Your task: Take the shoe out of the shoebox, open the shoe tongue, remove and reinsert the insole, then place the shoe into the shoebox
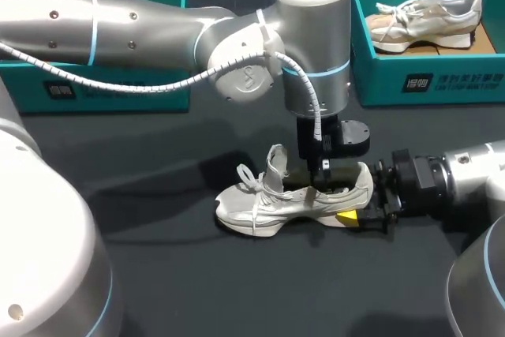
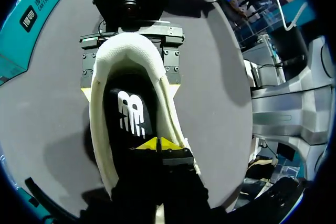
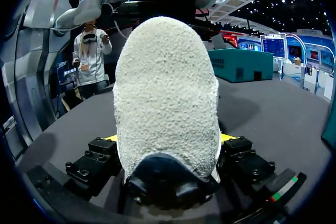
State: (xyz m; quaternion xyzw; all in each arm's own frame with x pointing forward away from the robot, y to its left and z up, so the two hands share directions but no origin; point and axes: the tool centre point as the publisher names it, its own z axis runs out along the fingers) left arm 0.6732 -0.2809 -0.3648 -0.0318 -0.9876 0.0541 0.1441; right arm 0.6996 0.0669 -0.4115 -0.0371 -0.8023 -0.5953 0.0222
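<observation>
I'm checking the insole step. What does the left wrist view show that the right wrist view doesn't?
Only the left wrist view: the dark insole inside the shoe, with the left pincer over it, yellow tips together. Only the right wrist view: the outer back of the heel, rough and white. Both: the shoe, and the right pincer clamped on its heel from two sides.
</observation>
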